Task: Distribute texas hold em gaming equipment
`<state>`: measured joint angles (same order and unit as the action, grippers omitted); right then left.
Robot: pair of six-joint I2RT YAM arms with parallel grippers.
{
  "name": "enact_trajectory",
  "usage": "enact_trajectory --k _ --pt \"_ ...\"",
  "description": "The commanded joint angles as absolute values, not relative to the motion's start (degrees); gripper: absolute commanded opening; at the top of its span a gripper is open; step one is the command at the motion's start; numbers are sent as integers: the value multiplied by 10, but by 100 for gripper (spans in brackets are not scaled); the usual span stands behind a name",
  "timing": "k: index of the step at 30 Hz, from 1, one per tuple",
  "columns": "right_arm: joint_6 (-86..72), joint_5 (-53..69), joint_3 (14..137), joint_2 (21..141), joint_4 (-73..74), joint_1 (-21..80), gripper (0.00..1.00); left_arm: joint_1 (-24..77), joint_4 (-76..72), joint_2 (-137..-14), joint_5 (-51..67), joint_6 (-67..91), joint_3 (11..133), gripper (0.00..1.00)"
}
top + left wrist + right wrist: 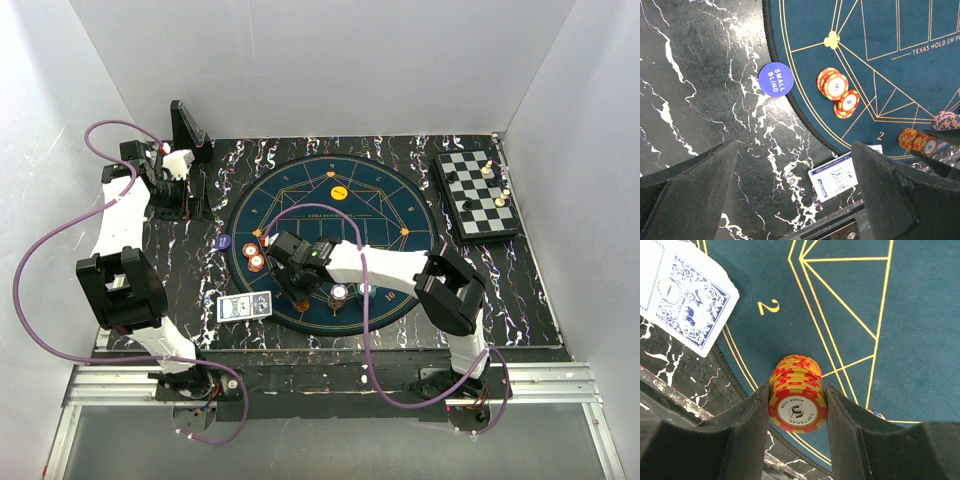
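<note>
My right gripper (291,263) (799,392) is shut on a stack of orange-and-red poker chips (797,397) low over the mat's near-left part, by the gold number 2. That stack also shows in the left wrist view (916,141). A deck of blue-backed playing cards (245,307) (836,176) (687,300) lies at the mat's near-left rim. Loose orange chips (257,254) (836,86) lie on the mat's left side. A blue "small blind" disc (223,241) (774,79) lies just off the mat. A yellow disc (339,192) sits near the mat's far side. My left gripper (193,197) (795,150) is open and empty above the marbled table.
The round dark-blue mat (400,215) fills the table's middle. A brownish stack of chips and a teal stack stand by my right forearm. A chessboard (477,192) with small pieces sits at the far right. A black stand (186,127) rises at the far left.
</note>
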<state>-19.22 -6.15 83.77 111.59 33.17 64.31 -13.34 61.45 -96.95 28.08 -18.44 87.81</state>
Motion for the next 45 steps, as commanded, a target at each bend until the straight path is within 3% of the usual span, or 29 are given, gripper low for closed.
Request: enact_trajectory --k 1,7,16,25,35,39,41,43,45 --pt "-177 -97 851 1062 333 631 24 -136 612 -939 287 -188 885 98" --pt "-156 -111 887 1053 342 585 18 -136 609 -941 292 -189 882 98" --pt "-138 -107 1020 1141 347 419 13 -136 609 -969 304 -192 889 98" --pt "-144 -131 1215 1297 391 305 13 -136 623 -1000 328 -211 911 98" --pt "-161 -127 1259 1380 399 267 15 -136 625 -1006 341 -218 908 98" --pt "-161 -124 1264 1399 398 263 19 -135 626 -1006 345 -217 912 98" --pt "-160 -124 1269 1408 402 261 26 -136 628 -1006 346 -217 912 98" --pt "-159 -123 1274 1412 404 259 40 -136 627 -1006 346 -216 911 98" --pt "-158 -127 1279 1411 412 258 62 -136 627 -1004 345 -217 911 98"
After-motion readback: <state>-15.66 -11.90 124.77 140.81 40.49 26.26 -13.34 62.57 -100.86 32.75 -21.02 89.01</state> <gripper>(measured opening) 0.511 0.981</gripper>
